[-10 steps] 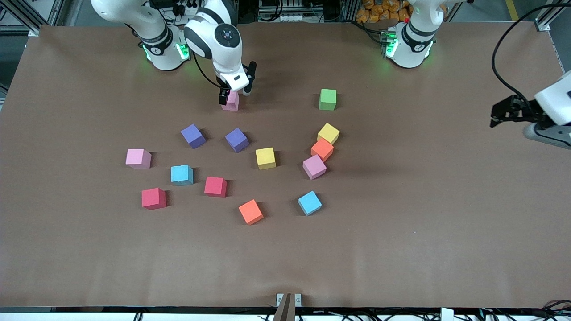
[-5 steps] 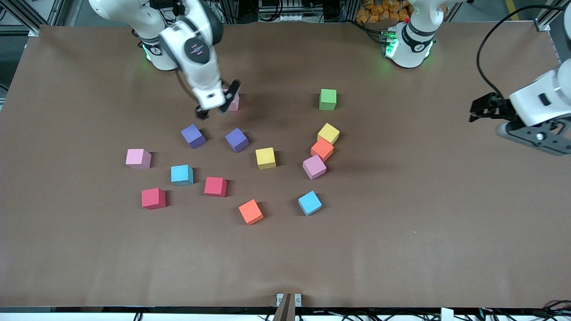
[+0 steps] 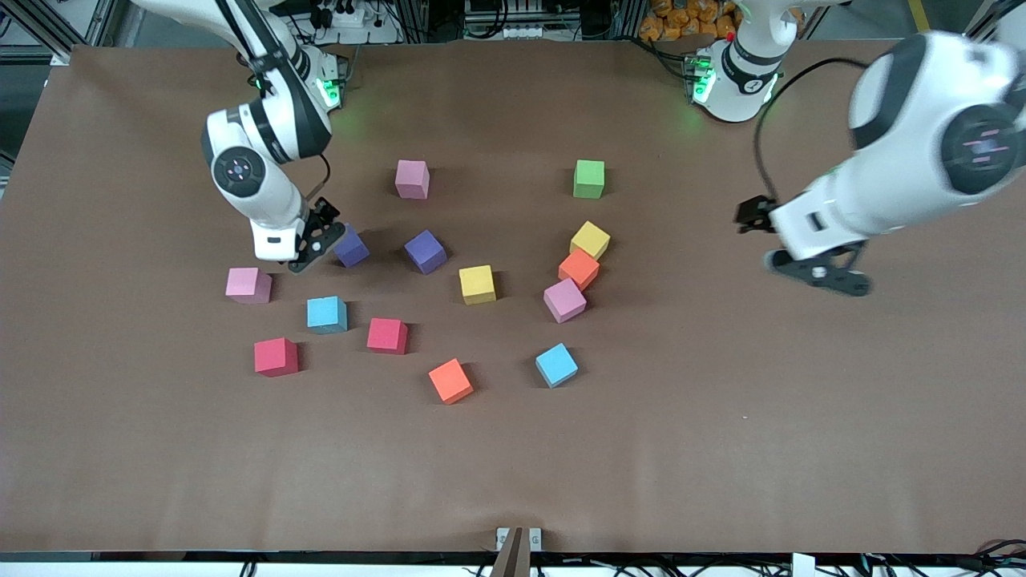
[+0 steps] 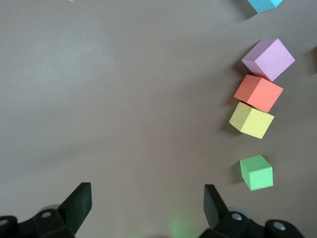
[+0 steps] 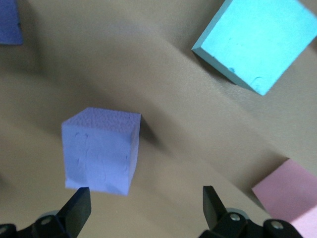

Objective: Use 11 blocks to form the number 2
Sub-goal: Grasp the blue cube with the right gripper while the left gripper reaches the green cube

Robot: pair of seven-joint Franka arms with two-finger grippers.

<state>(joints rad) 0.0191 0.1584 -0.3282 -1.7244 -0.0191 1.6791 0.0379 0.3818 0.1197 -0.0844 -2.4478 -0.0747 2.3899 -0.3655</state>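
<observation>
Right gripper [image 3: 321,244] empty, jaws apart, low beside purple cube [image 3: 350,246]; centre over it, square to faces, before closing. Left gripper [image 3: 789,240] spread, coming in over the table

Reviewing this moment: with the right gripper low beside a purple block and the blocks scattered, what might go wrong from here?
1. The right gripper, fingers open, sits off-centre by the purple block; descending, a finger may land on it or shove it.
2. The yellow block, orange block and pink block sit corner to corner; gripping one may disturb its neighbours.
3. The left gripper, open, hangs over bare table; both arms entering the cluster risk collision.
</observation>
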